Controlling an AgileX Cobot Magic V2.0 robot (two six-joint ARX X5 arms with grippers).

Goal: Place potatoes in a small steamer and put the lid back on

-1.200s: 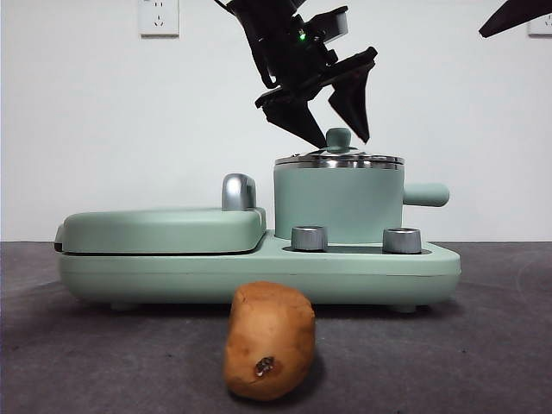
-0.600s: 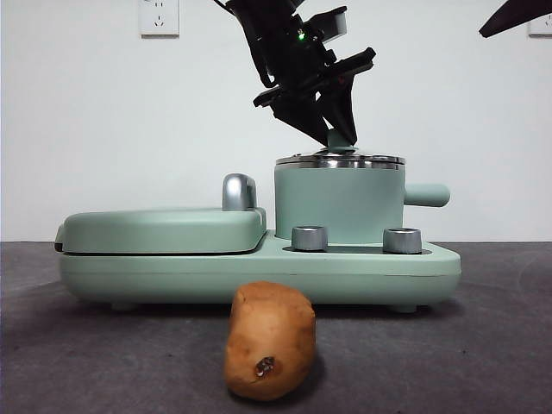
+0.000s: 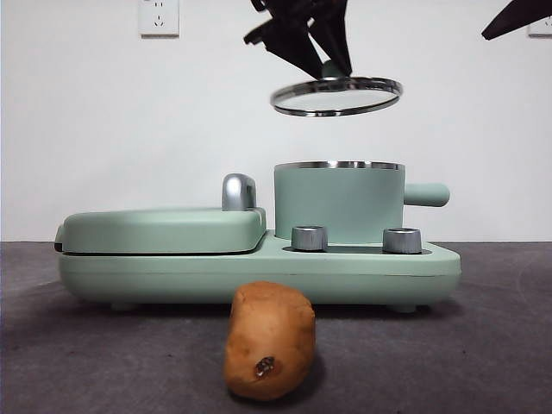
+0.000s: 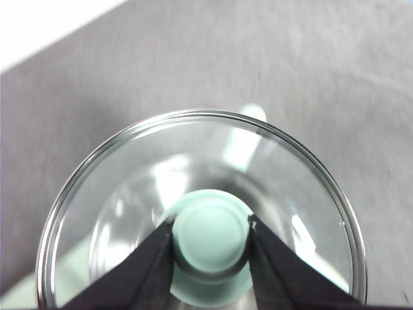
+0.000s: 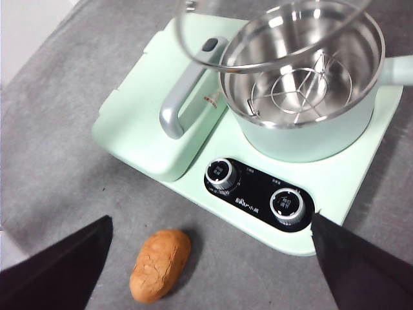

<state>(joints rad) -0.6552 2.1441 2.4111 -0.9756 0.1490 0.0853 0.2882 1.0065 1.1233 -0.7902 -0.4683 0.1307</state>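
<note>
above, the left gripper (image 3: 321, 53) is clenched on the mint-green knob (image 4: 211, 234) of the lid (image 3: 336, 97), holding the clear glass disc with its steel rim in the air, clear of the small steamer (image 3: 338, 203) and roughly over it. the lid hangs slightly tilted in the front view. in the left wrist view the two black jaws press the knob from either side, with the glass spreading out around them and grey table showing through it.

the small steamer sits uncovered on the right half of the mint-green cooker base (image 3: 259, 272), its stubby side handle (image 3: 426, 194) pointing away from the griddle cover (image 3: 162, 229). the right wrist view looks into the pot's steel interior, where a wire rack (image 5: 300, 87) lies at the bottom. two round control knobs (image 5: 222, 174) sit on the base in front of the pot.

the potato (image 3: 270, 340) lies on the grey table (image 3: 483, 345) just in front of the cooker, apart from it, its dark-spotted end facing the front camera.

the right gripper (image 5: 213, 261) waits high above the table, its jaws spread wide and holding nothing.
</note>
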